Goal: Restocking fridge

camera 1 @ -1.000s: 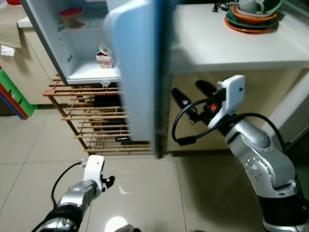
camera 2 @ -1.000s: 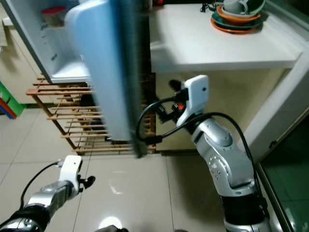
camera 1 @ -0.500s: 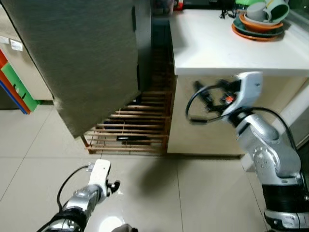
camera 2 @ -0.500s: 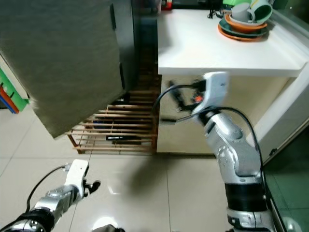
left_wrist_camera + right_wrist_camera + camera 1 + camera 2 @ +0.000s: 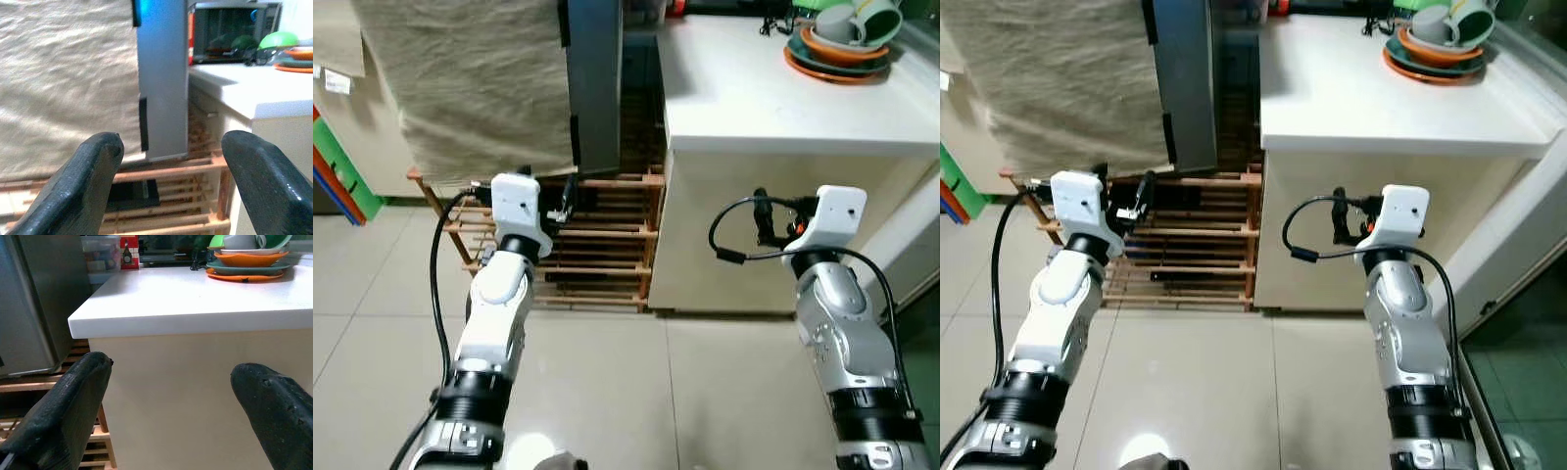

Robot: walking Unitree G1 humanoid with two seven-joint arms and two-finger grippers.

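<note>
Grey steel marks the fridge [image 5: 595,88], which stands shut on a slatted wooden rack [image 5: 597,250] just beside the white bench [image 5: 783,93]; a beige cloth [image 5: 475,83] drapes over its front. The left tool [image 5: 168,186] is raised in front of the fridge's lower corner, its two black fingers [image 5: 93,171] spread wide with nothing between them, and the fridge edge, the cloth and the rack slats are seen through the gap. The right tool [image 5: 171,411] is lifted level with the bench's cream front panel [image 5: 171,396], pointing at it, its fingers [image 5: 269,406] likewise wide apart and holding nothing. On the far end of the bench sits a stack of dishes [image 5: 837,44]: an orange plate, a teal one and bowls, topped by a green-and-white mug. At the back of the bench, near the fridge, a clear container and a small red box [image 5: 128,254] can be made out. The floor [image 5: 636,392] is pale glossy tile
</note>
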